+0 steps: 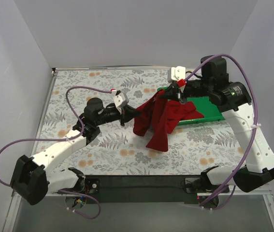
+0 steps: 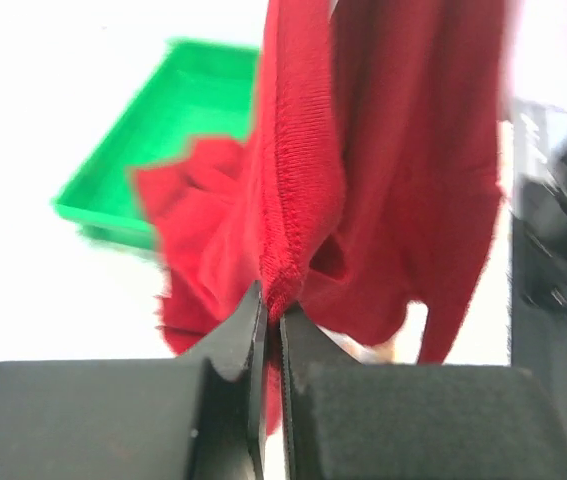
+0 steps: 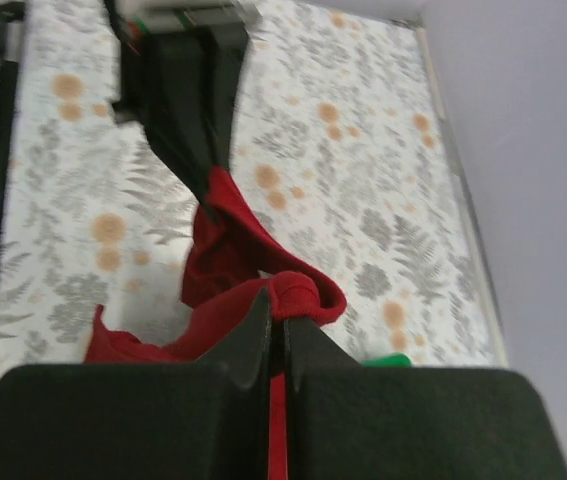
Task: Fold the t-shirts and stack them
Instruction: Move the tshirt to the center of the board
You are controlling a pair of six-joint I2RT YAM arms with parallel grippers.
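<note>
One dark red t-shirt (image 1: 158, 118) hangs between the two claws, its bulk sagging below them toward the floral surface (image 1: 79, 92). The left claw (image 2: 271, 312) is pinched tight on a stitched hem, and the right claw (image 3: 276, 318) is clamped on a bunched fold. A green tray (image 1: 209, 110) sits just beneath the right claw, with some cloth lying over its edge.

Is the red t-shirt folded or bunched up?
Bunched, not folded. The t-shirt hangs crumpled between the left gripper and right gripper, both shut on its cloth, one end trailing onto the green tray.
</note>
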